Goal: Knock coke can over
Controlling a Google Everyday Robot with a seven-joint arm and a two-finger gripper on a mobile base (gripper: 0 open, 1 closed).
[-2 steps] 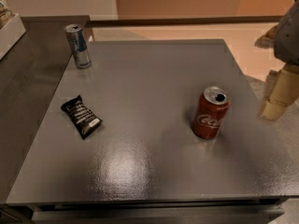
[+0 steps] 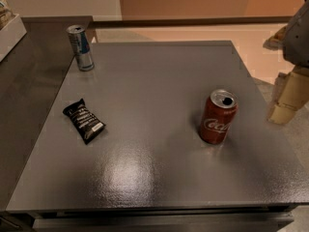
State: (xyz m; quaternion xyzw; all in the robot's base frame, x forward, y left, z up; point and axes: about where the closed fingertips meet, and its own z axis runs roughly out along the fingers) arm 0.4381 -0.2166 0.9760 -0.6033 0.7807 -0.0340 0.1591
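Note:
The coke can (image 2: 218,117), red with white script and an open silver top, stands upright on the grey table (image 2: 154,168), right of centre. My gripper (image 2: 286,98), cream-coloured, hangs at the right edge of the view, beyond the table's right edge and a little to the right of the can. It does not touch the can.
A slim silver-and-blue can (image 2: 80,48) stands upright at the table's far left corner. A black snack packet (image 2: 84,121) lies flat at the left. A darker counter (image 2: 29,81) adjoins the table on the left, with a white box (image 2: 8,33) on it.

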